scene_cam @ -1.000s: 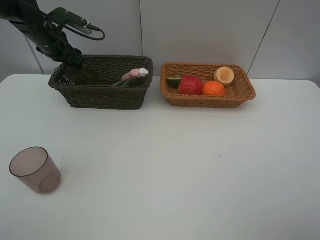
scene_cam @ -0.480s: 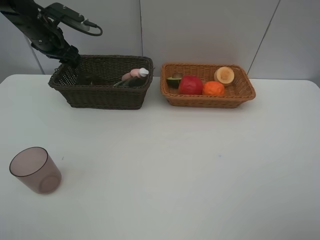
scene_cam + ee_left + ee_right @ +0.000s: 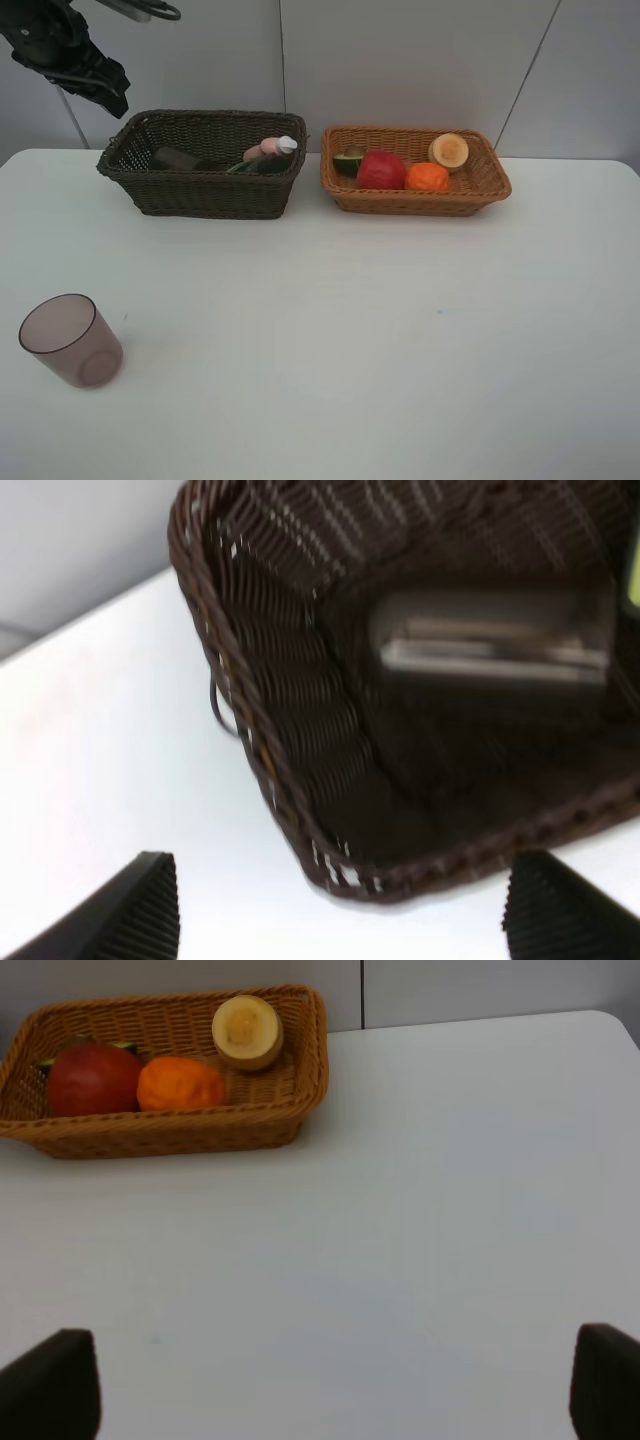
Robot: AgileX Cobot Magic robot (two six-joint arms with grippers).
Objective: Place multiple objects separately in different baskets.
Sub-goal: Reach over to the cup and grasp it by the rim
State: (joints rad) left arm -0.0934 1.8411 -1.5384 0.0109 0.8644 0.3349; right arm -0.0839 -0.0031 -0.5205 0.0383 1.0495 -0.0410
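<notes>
One translucent brownish cup (image 3: 70, 340) stands upright on the white table at the front left. A second cup (image 3: 175, 158) (image 3: 490, 645) lies on its side in the dark brown basket (image 3: 210, 195) (image 3: 300, 740), beside a pink spray bottle (image 3: 262, 150) and a dark vegetable with a green stem. My left gripper (image 3: 112, 92) (image 3: 350, 920) hangs open and empty above that basket's left end. The light tan basket (image 3: 400, 203) (image 3: 150, 1132) holds a halved avocado (image 3: 348, 160), a red apple (image 3: 381, 170) (image 3: 93, 1078), an orange-red fruit (image 3: 428, 177) (image 3: 180, 1083) and a pale-faced cut fruit (image 3: 449, 150) (image 3: 246, 1030). My right gripper (image 3: 325, 1385) is open over bare table.
The two baskets stand side by side at the back of the table (image 3: 350, 330), close to the grey wall (image 3: 400, 60). The right arm does not show in the exterior high view.
My left gripper has risen out of the dark basket, up and to the left. The cup it was beside now lies uncovered inside. Nothing else has moved.
</notes>
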